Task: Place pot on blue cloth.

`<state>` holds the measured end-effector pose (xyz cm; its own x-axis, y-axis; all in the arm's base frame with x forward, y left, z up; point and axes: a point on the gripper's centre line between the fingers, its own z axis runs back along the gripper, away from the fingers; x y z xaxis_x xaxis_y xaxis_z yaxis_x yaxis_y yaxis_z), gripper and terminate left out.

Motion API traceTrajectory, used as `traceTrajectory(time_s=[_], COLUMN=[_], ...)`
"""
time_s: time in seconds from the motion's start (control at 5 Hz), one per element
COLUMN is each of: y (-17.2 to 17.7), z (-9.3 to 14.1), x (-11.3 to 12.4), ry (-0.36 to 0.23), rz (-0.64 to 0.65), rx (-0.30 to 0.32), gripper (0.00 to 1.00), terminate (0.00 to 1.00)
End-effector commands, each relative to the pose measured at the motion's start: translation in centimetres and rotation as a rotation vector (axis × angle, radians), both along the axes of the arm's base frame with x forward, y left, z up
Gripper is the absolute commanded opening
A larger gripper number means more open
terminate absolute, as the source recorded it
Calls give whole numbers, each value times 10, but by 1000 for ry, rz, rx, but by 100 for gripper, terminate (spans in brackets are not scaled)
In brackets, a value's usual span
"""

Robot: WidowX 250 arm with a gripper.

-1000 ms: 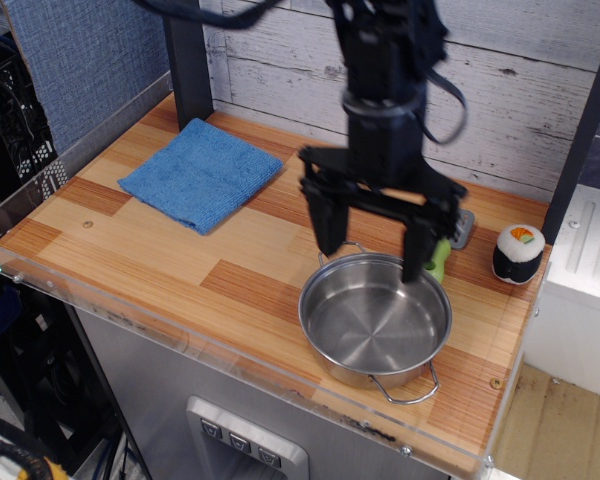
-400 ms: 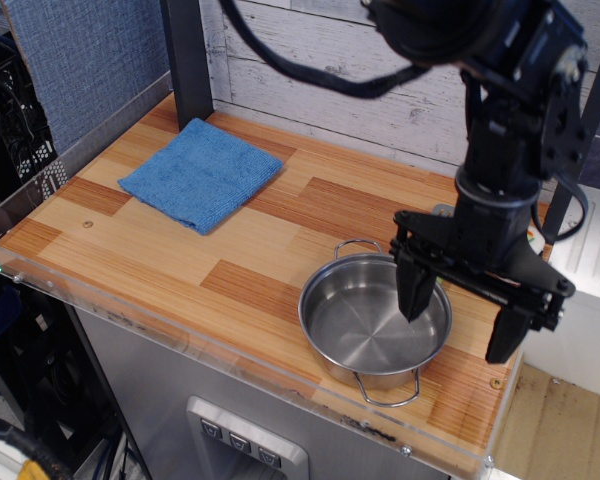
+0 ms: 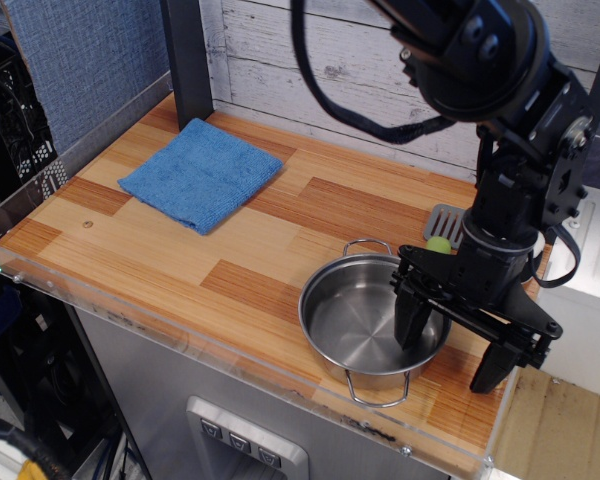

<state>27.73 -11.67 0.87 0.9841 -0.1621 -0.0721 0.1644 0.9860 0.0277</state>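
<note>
Straddling pot [image 3: 365, 318] right rim: pincer [image 3: 452, 348] wide open, gripping nothing; pot empty.

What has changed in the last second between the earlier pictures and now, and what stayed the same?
The gripper swung from behind the pot to its right rim and dropped lower; its open jaws now straddle the rim, one finger inside, one outside. Nothing is gripped yet. The pot turned a little, its front handle shifting left. The sushi toy is now hidden behind the arm. The blue cloth stayed in place, flat on the table.
</note>
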Motion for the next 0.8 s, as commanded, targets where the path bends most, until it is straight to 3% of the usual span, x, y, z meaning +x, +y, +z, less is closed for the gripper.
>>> traceTrajectory(time_s=[0.0, 0.6], y=[7, 13], z=[3, 36], x=[8, 6], ry=[-32, -74], rz=[34, 36], rx=[8, -23], gripper=[0, 0], terminate=[0, 0])
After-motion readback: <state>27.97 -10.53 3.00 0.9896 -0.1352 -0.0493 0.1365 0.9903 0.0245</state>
